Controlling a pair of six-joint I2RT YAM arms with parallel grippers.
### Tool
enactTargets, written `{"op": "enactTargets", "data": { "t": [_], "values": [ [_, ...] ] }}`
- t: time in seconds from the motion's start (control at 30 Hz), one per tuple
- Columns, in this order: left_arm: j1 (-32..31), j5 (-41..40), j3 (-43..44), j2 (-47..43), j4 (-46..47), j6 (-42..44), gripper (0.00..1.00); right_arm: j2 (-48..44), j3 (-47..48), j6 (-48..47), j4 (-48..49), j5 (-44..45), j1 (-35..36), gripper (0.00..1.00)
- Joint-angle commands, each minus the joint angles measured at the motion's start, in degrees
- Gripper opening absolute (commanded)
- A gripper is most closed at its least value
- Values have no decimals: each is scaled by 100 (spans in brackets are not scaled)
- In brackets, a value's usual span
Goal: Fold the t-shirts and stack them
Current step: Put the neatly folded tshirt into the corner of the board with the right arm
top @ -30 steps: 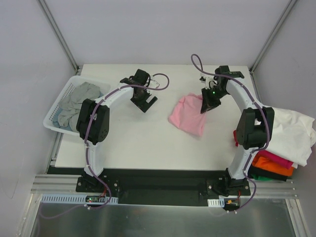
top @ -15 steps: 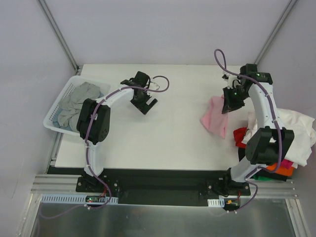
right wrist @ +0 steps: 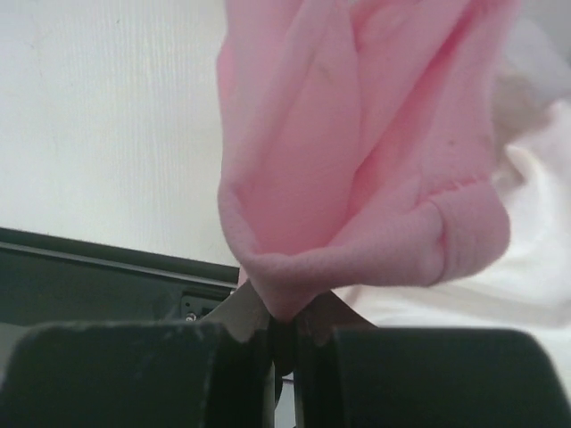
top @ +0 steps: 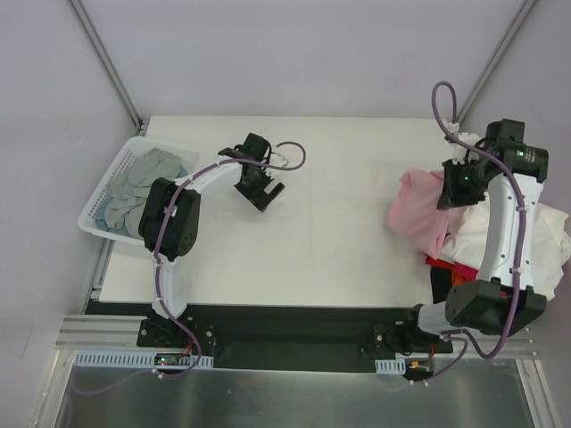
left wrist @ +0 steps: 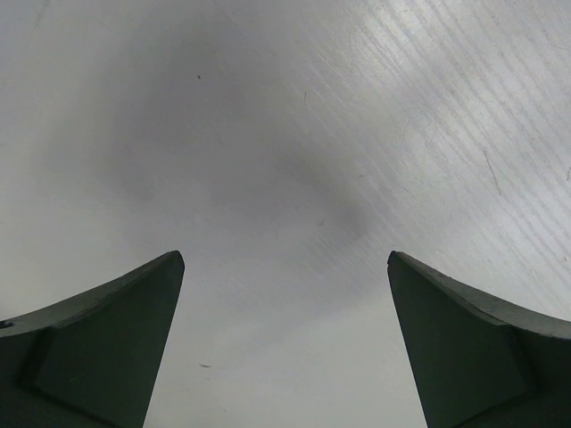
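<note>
My right gripper (top: 451,192) (right wrist: 284,314) is shut on a folded light pink t-shirt (top: 417,207) (right wrist: 357,152), which hangs from it over the table's right edge, beside the stack. On that stack a white t-shirt (top: 526,239) (right wrist: 500,276) lies on top, with red (top: 443,264) and orange (top: 458,279) cloth showing beneath. A grey t-shirt (top: 141,183) lies crumpled in the white basket (top: 94,207) at the left. My left gripper (top: 260,189) (left wrist: 285,267) hovers open over bare table at the back centre, nothing between its fingers.
The white table (top: 294,241) carries the basket at its left edge and the shirt stack at its right. Metal frame posts (top: 107,62) rise at the back corners. A black rail (top: 294,334) runs along the near edge.
My right arm has swung right with the pink t-shirt, from the table's middle to the stack at the right edge. The left arm has barely moved.
</note>
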Motion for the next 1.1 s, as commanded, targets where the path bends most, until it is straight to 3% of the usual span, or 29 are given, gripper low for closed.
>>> {"op": "enactTargets", "data": {
  "t": [0.0, 0.63, 0.87, 1.07],
  "values": [
    [-10, 170, -36, 56, 55, 67, 99, -347, 451, -322, -794, 60, -437, 1],
    [-10, 232, -142, 64, 99, 102, 99, -944, 847, -1842, -1805, -941, -3073, 0],
    [-10, 153, -168, 100, 108, 119, 100, -1139, 723, -2124, -1902, -1197, -3417, 0],
    [-10, 135, -229, 82, 99, 137, 99, -1103, 697, -2563, -1911, -1337, -4120, 1]
  ]
}}
